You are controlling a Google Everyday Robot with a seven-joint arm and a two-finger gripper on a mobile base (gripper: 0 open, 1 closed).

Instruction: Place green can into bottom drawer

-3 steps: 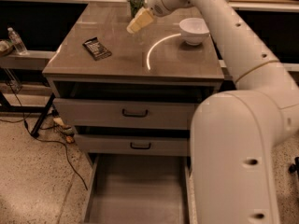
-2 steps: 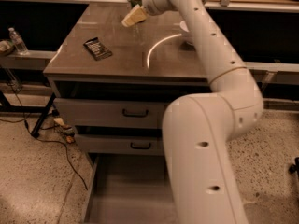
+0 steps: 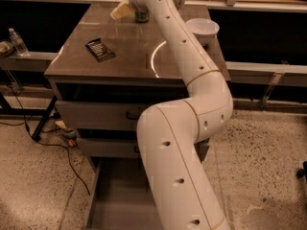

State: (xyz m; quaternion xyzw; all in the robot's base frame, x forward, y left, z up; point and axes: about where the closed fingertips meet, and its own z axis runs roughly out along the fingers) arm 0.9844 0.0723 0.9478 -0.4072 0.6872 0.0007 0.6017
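Observation:
The green can (image 3: pixel 141 17) stands upright at the back of the cabinet top, mostly hidden behind my wrist; only its lower part shows. My gripper (image 3: pixel 121 10) reaches over the back of the top, its pale fingertips just left of the can. The bottom drawer (image 3: pixel 117 200) is pulled out at floor level, its grey floor bare, partly hidden by my arm.
A white bowl (image 3: pixel 202 28) sits at the back right of the cabinet top (image 3: pixel 120 56). A dark snack packet (image 3: pixel 100 49) lies on the left. Two upper drawers (image 3: pixel 96 116) are closed. A water bottle (image 3: pixel 18 41) stands far left. Cables (image 3: pixel 57 145) lie on the floor.
The arm has stretched further back over the cabinet top. The gripper has stayed near the can at the back.

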